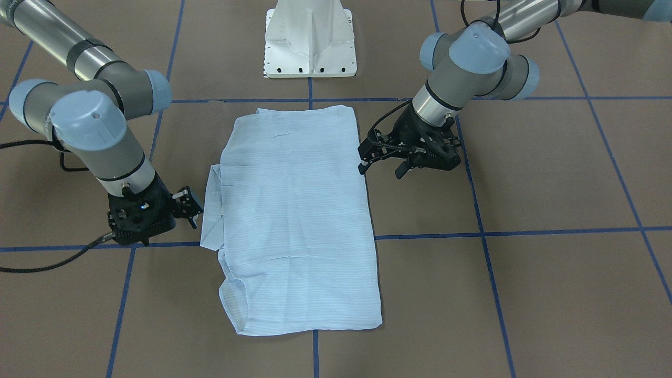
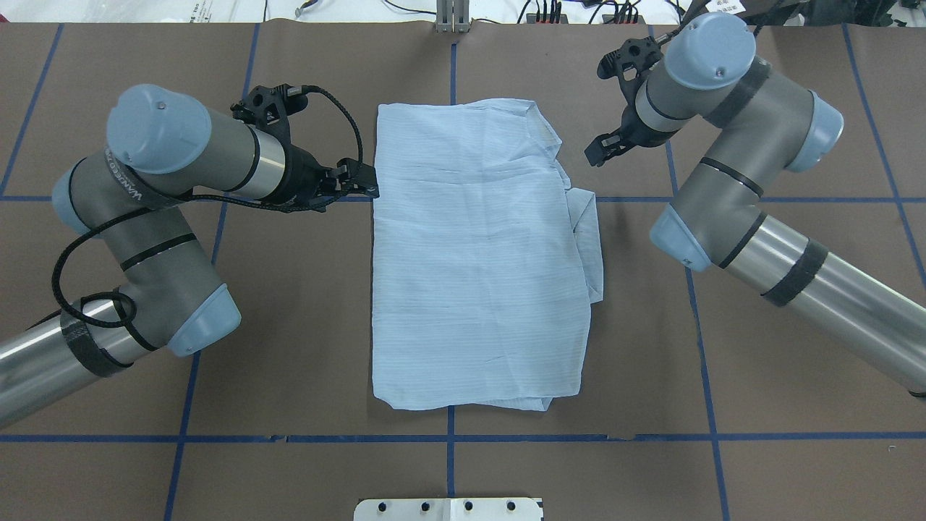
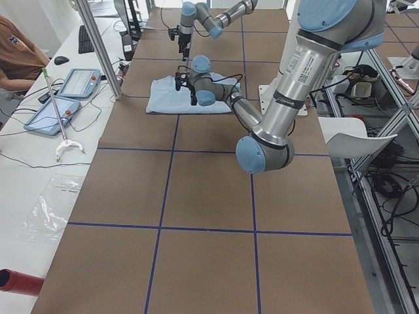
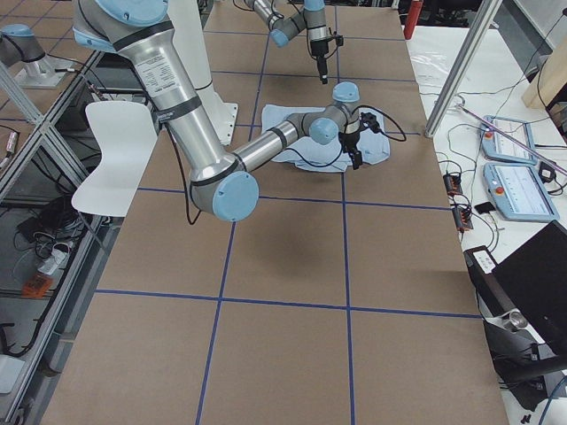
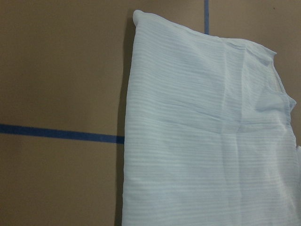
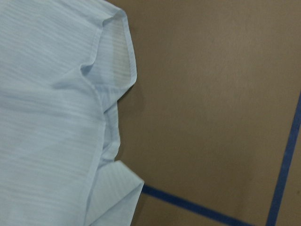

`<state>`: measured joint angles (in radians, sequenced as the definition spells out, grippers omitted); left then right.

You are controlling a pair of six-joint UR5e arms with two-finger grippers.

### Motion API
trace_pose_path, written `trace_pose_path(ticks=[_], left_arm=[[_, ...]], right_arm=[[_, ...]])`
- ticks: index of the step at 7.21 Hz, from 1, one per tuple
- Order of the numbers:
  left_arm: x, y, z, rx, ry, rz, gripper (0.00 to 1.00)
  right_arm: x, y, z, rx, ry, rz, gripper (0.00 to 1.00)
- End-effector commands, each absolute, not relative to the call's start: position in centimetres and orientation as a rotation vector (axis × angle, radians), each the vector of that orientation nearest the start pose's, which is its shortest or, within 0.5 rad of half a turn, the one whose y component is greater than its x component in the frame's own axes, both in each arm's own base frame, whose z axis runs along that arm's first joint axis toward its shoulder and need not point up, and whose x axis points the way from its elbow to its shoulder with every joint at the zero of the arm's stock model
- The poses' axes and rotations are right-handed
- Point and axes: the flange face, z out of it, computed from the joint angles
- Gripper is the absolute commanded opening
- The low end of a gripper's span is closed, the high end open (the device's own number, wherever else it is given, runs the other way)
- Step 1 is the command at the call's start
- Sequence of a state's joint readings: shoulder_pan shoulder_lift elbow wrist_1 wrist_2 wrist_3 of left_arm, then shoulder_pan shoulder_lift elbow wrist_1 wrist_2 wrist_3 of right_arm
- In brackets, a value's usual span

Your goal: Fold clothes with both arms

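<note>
The light-blue striped shirt [image 1: 299, 210] lies folded into a long rectangle on the brown table, flat in the middle [image 2: 477, 253]. A sleeve or collar part sticks out on its right-arm side [image 2: 589, 239]. My left gripper [image 1: 381, 169] hovers just beside the shirt's edge [image 2: 365, 187], open and empty. My right gripper [image 1: 193, 209] is beside the opposite edge [image 2: 600, 150], open and empty, apart from the cloth. The left wrist view shows a shirt corner [image 5: 202, 141]. The right wrist view shows the collar side [image 6: 47, 117]. No fingers show in either wrist view.
The white pedestal base [image 1: 310, 42] stands behind the shirt. Blue tape lines [image 2: 448, 438] cross the brown table. A metal post [image 3: 98, 46] and operator desks with tablets [image 3: 72, 85] stand along the far side.
</note>
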<state>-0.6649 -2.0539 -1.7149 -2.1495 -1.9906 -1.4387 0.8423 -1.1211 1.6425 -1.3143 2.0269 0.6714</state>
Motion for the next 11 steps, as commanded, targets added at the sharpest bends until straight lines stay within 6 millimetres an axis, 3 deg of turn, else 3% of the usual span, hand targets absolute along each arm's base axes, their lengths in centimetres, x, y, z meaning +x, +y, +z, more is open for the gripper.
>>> trace_pose_path(ticks=[1,3,4,6,8,10,11], left_arm=[[47.3,-39.4,24.3,-0.010,1.229,-0.232,1.00],[51.5,-31.1,23.0,-0.098,1.104,-0.282,0.99],[54.0,-27.8,24.0,-0.125,1.071,-0.266,0.99],[56.6,-26.9,26.0,-0.131,1.017,-0.279,0.89],[56.7,-27.4,26.4,-0.127,1.009,-0.288,0.74],[56.3,-28.2,26.3,-0.120,1.010,-0.301,0.48],[56.3,-28.2,26.3,-0.120,1.010,-0.301,0.30]], right_arm=[[-35.0,-47.2,34.3,0.151,-0.945,-0.108,1.00],[-36.1,-40.3,32.5,0.083,-0.981,-0.024,1.00],[-37.7,-38.0,32.2,0.069,-0.975,0.003,1.00],[-39.6,-36.1,31.9,0.064,-0.966,0.024,1.00],[-39.6,-36.0,31.8,0.066,-0.968,0.026,1.00],[-39.6,-36.0,31.8,0.066,-0.968,0.026,1.00],[-39.6,-36.0,31.9,0.064,-0.967,0.028,1.00]])
